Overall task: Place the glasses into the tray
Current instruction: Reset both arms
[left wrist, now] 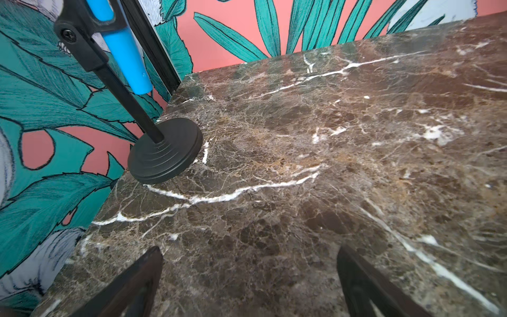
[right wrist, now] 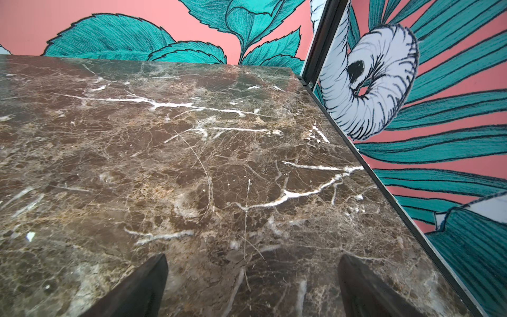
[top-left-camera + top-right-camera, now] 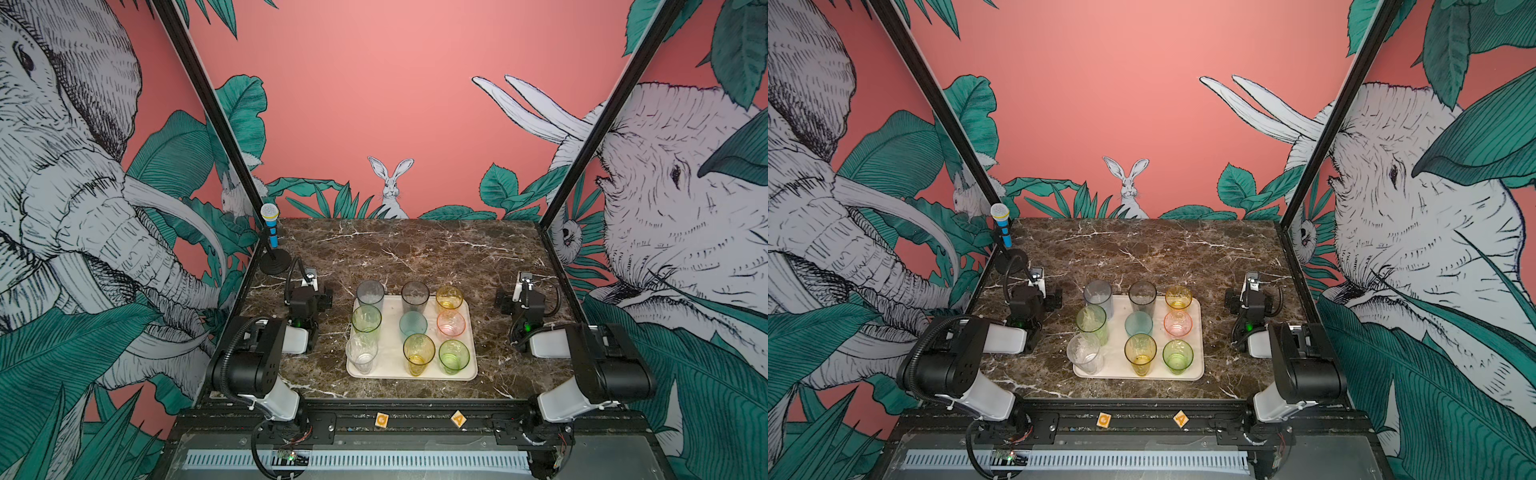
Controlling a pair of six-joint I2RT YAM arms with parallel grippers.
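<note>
Tile [image 3: 458, 418] lettered "A"; neighbour tile [image 3: 381, 419] unclear.

My left arm [image 3: 249, 361] and right arm [image 3: 602, 365]: black boxy joint housings, pale grey link shells, ribbed black cable conduit [image 3: 226, 368], white cable ties [image 3: 252, 409], green status lights [image 3: 297, 322]. Gripper fingers [image 1: 137, 274]: black, tapered.

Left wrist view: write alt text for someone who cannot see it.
The left gripper, jaws open and empty, hangs over a brown marble table. A blue toy microphone in a black stand sits at the table's edge before a pink, leafy wall.
</note>
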